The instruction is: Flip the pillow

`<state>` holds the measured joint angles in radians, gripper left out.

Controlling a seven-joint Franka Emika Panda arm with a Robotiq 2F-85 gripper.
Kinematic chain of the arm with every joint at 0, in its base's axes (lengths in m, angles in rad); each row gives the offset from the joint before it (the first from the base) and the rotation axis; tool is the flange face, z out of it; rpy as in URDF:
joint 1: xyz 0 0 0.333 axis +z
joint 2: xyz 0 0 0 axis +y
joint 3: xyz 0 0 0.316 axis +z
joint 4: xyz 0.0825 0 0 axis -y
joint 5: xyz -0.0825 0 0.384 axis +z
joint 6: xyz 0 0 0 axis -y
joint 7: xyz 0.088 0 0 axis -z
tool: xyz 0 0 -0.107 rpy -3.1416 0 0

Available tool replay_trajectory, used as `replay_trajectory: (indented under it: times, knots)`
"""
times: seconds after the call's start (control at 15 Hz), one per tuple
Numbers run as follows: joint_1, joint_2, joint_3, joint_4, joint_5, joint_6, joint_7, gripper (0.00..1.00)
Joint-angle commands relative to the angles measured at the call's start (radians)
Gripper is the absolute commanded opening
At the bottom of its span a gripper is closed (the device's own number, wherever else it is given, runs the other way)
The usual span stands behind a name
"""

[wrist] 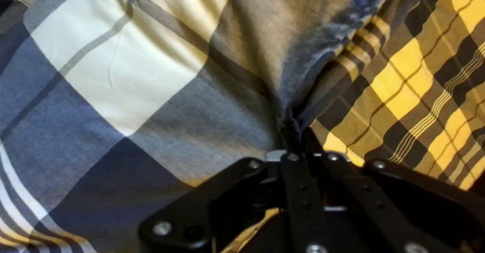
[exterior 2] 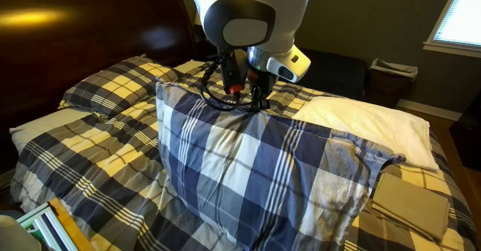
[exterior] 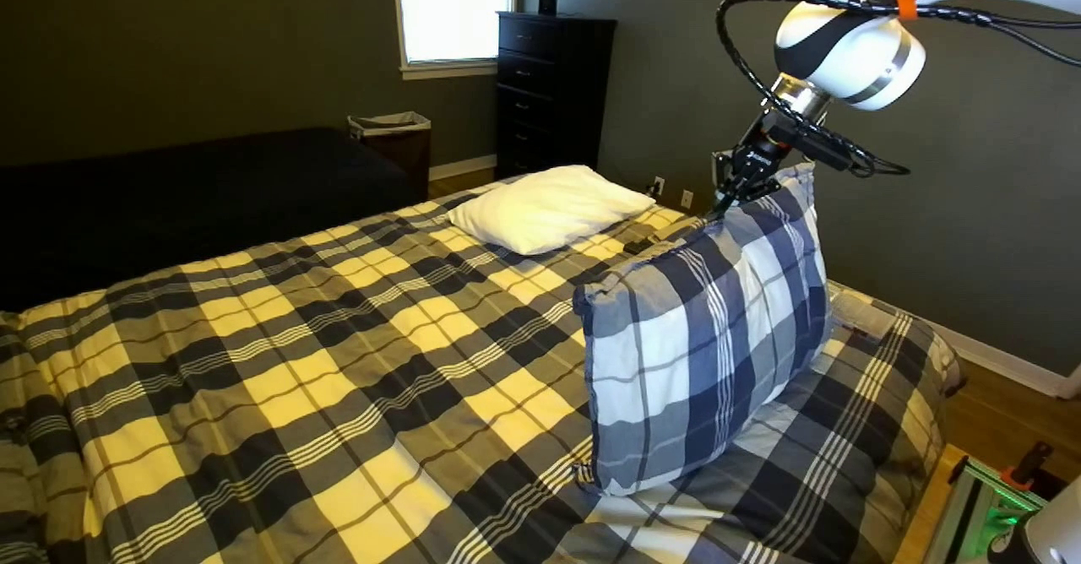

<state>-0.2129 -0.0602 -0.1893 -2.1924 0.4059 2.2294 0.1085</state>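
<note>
A: Entry one, the plaid pillow (exterior: pixel 709 353)?

B: One, navy, grey and white; standing on a long edge upon the yellowish plaid bedspread (exterior: pixel 287 378).

A: The gripper (wrist: pixel 299 140)?

B: One, black; narrowed tight, pinching the plaid pillow's upper edge near its middle.

A: Other linens?

B: One plain white pillow (exterior 2: pixel 360 127), lying flat; one folded tan cloth (exterior 2: pixel 411 206), near the plaid pillow.

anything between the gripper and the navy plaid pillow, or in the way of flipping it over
Nothing visible between them: the gripper is shut on the top edge of the navy plaid pillow. If it tips toward the white pillow, behind it in an exterior view, that might obstruct the flip.
</note>
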Motion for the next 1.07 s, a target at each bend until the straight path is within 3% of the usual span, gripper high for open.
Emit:
replay_trajectory:
  times: [0.0,0.13,0.4,0.67,1.0]
  knots:
    - [0.014,0.063,-0.004,0.053,0.069,0.041,-0.010,0.30]
    - [0.012,0.072,-0.003,0.072,0.074,0.043,-0.004,0.38]
    - [0.011,0.062,-0.003,0.099,0.062,0.034,-0.005,0.69]
    - [0.010,0.019,-0.003,0.084,-0.126,0.008,0.016,0.99]
    - [0.008,-0.075,0.005,0.052,-0.395,-0.067,0.035,1.00]
